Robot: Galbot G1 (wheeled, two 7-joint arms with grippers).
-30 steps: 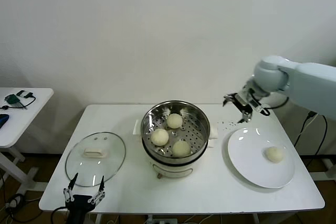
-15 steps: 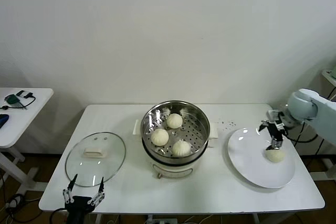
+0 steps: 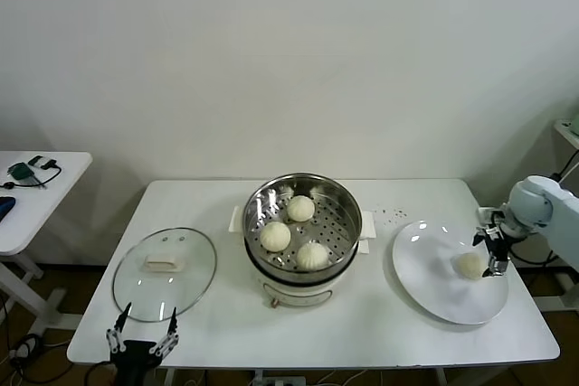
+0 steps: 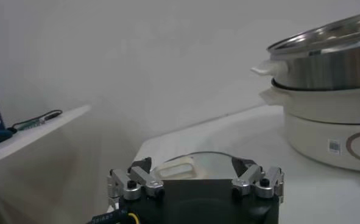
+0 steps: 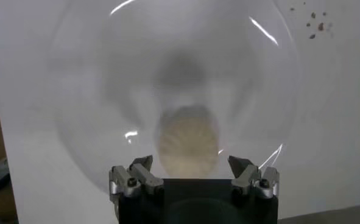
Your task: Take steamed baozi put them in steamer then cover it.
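The last steamed baozi [image 5: 189, 143] sits on the plate [image 3: 425, 277] just between the wide-open right gripper [image 5: 192, 176] fingers, probably not touching, so a crooked squeeze could squash or roll it.

Steamer [image 4: 326, 91] cut off at frame edge, left wrist view; plate [image 5: 106, 73] blurred, right wrist view.
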